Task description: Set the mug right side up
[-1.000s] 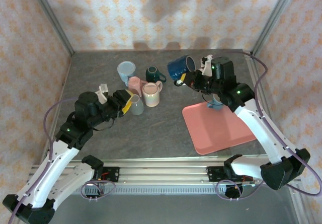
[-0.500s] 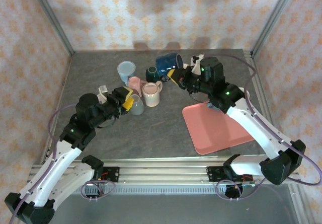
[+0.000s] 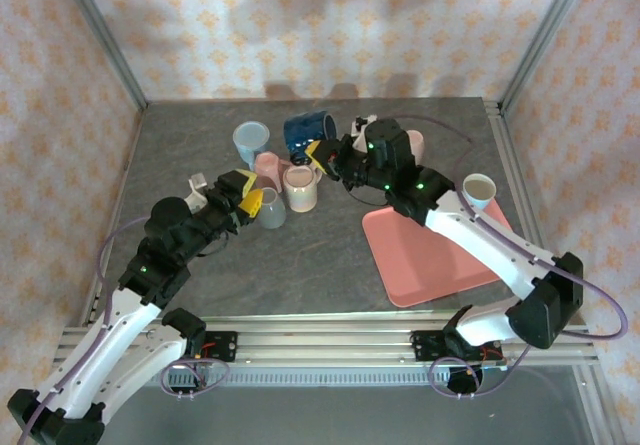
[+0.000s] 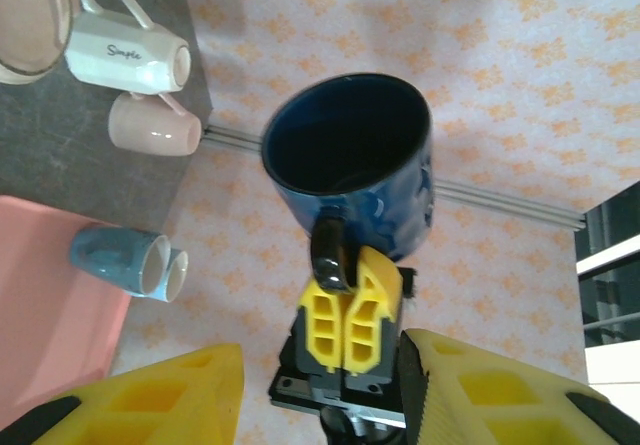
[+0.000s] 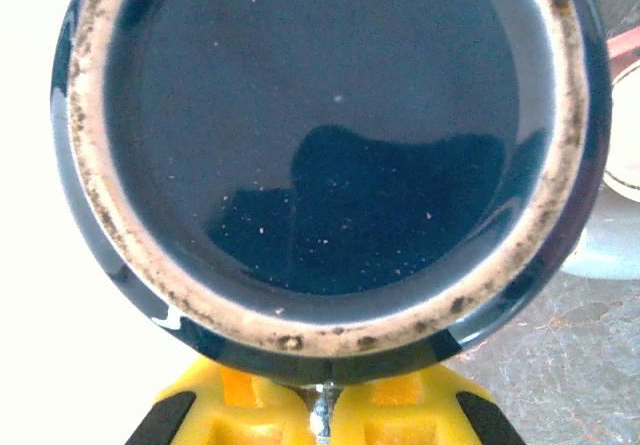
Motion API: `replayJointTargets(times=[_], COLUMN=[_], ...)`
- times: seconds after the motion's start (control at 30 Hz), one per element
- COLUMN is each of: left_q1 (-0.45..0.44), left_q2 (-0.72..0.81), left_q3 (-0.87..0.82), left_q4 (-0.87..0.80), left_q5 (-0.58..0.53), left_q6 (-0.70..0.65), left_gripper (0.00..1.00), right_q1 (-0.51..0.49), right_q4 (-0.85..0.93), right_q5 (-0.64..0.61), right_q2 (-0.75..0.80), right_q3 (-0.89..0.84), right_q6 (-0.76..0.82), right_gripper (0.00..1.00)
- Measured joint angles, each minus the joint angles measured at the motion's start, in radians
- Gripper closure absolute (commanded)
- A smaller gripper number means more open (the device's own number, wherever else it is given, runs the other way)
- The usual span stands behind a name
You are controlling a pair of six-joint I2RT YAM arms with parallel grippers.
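Blue mug (image 3: 306,129) hangs sideways beyond the right tool (image 3: 324,154) (clamped on its handle).

Your dark blue mug (image 3: 308,131) is off the tabletop, held up over the cluster of mugs at the back. It is tipped onto its side, neither upright nor upside down. The left wrist view looks straight into its open mouth (image 4: 345,135): the inside is dark, the outside is glossy blue with lighter mottling. Its dark handle hangs at the lower side, pinched between the yellow fingers (image 4: 325,330) of the right gripper (image 3: 322,153). From the right wrist you see a round, shiny dark-blue face (image 5: 330,155) ringed by a rough tan, speckled band, just above those fingers.
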State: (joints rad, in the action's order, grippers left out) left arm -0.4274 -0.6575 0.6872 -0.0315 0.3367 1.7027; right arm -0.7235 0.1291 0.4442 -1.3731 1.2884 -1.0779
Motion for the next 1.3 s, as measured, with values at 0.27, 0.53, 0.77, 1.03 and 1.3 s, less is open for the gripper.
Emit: replayJointTargets(times=[0.27, 0.53, 0.77, 1.03, 1.3], left_q1=[-0.026, -0.054, -0.081, -0.095, -0.097], left_q2=[-0.138, -0.202, -0.266, -0.288, -0.317], left_q3=[0.041, 0.092, 0.132, 0.139, 0.139], left_q4=[0.047, 0.074, 0.077, 0.093, 0.139], left_q5=[-0.004, -0.007, -0.008, -0.015, -0.054], left_q6=[0.012, 0.003, 0.003, 0.006, 0.029], left_gripper=[0.51, 0.50, 0.50, 0.53, 0.68], right_q1=[-0.016, -0.018, -0.022, -0.023, -0.031], right_q4=[-0.019, -0.034, -0.053, -0.058, -0.067], right_q5=[0.001, 0.001, 0.005, 0.016, 0.031], right_q2=[-0.019, -0.019, -0.019, -0.018, -0.018], right_q3=[0.003, 0.003, 0.003, 0.003, 0.003], right_q6=[-0.022, -0.035, -0.046, -0.049, -0.055], right_gripper=[1.00, 1.00, 1.00, 1.00, 1.00])
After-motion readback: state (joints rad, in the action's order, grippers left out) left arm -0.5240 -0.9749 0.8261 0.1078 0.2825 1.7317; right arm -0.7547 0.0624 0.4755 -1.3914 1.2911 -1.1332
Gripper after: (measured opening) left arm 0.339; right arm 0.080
